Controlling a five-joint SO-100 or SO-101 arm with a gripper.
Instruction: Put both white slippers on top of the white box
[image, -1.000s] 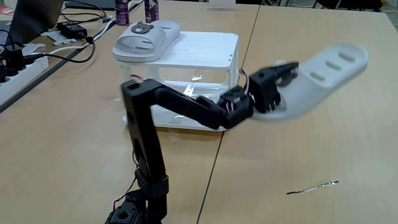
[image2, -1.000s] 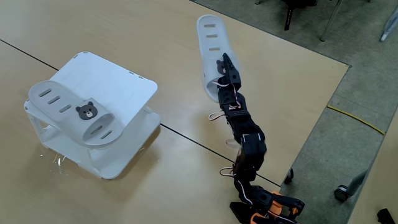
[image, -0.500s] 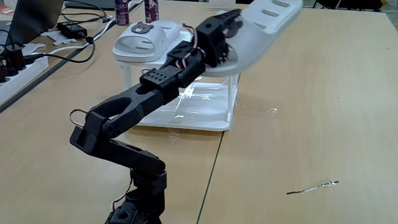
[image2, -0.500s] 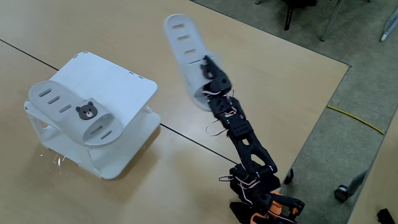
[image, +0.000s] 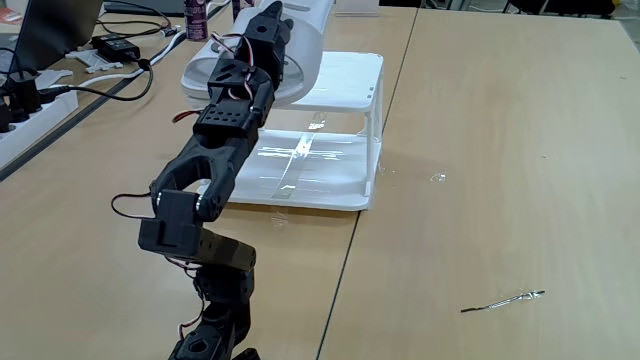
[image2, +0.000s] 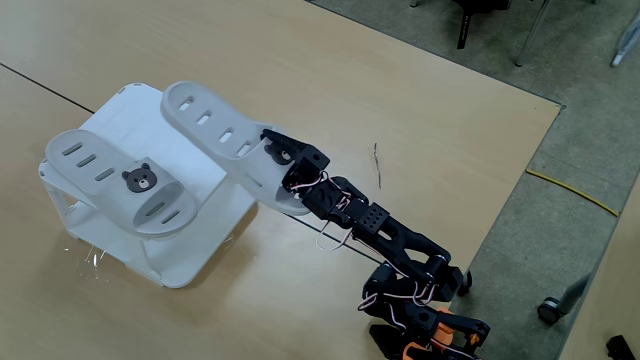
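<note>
Fixed view, table level: arm swung from right of white box to over its top within last second; gripper clenched on second slipper, held above top beside first slipper

Fixed view, from above: held slipper sole-down, over box top, next to placed slipper; gripper at its near end. Judgement: carry nearly done; lowering and release remain

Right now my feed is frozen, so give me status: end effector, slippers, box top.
End effector shut on second slipper, held over white box. First slipper already on top, beside it. Free top area under the carried one.
</note>
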